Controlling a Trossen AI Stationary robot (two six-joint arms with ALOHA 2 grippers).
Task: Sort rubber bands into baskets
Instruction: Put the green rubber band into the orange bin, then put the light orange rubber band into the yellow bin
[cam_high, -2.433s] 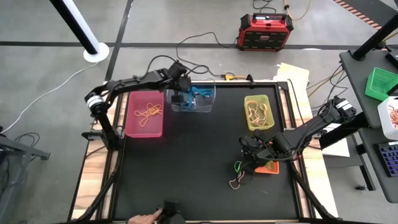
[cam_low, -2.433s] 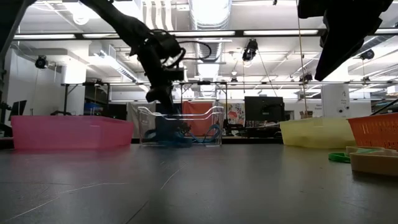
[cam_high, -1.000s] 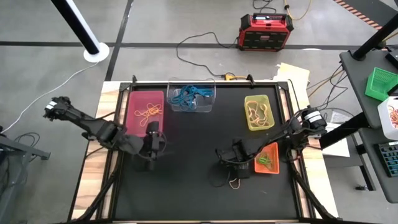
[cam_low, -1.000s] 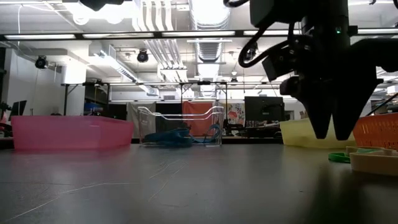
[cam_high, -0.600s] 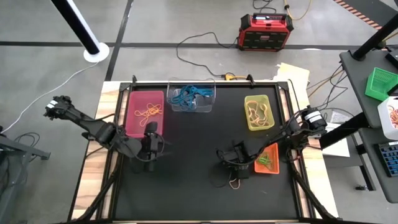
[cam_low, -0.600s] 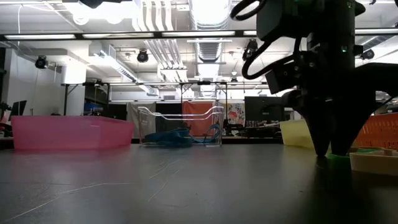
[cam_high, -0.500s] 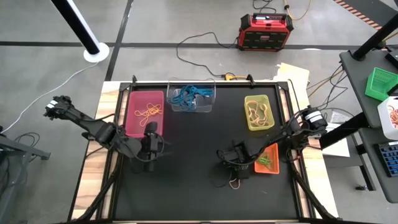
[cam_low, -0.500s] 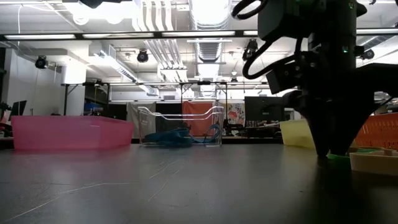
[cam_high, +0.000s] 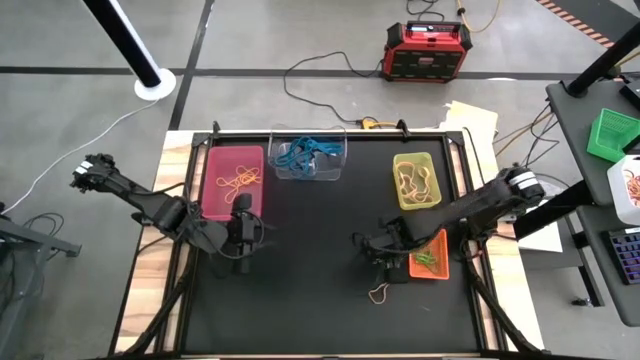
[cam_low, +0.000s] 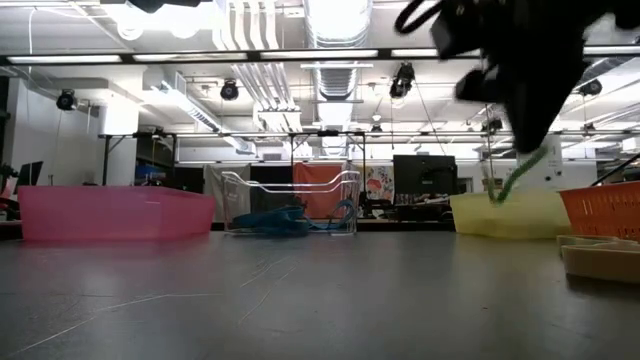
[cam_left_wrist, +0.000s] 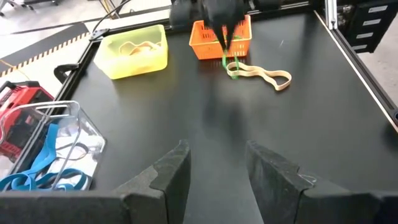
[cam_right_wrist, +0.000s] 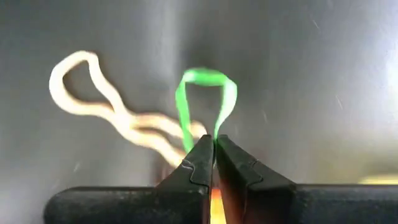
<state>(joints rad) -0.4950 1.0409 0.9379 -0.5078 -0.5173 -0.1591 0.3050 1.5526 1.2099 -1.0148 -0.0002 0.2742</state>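
Observation:
My right gripper (cam_high: 384, 264) hangs above the table's right middle, shut on a green rubber band (cam_right_wrist: 205, 93). The band also shows in the low view (cam_low: 515, 180) and the left wrist view (cam_left_wrist: 227, 61). A tan rubber band (cam_high: 380, 293) lies flat on the table just nearer. The orange basket (cam_high: 432, 255) stands right beside my right gripper, the yellow-green basket (cam_high: 417, 180) behind it. The clear basket (cam_high: 309, 155) and the pink basket (cam_high: 233, 183) stand at the back. My left gripper (cam_high: 240, 262) waits open near the pink basket. My right gripper pinches one end of the green band's loop (cam_right_wrist: 185, 130) between its two fingertips, both strands together. The fingers come from above, pointing down. The rest of the loop hangs open below them, lifted clear of the table.
Blue bands fill the clear basket, orange-yellow ones lie in the pink basket, tan ones in the yellow-green basket, green ones (cam_high: 428, 260) in the orange basket. Bare black table top lies between the two arms. A red-black power box (cam_high: 427, 50) stands on the floor behind.
My right gripper has come down to the table, shut on the green band and gone up with it, shifting a little toward the table's right edge. The band has been lifted clear and hangs below the fingers. The tan band has stayed on the table.

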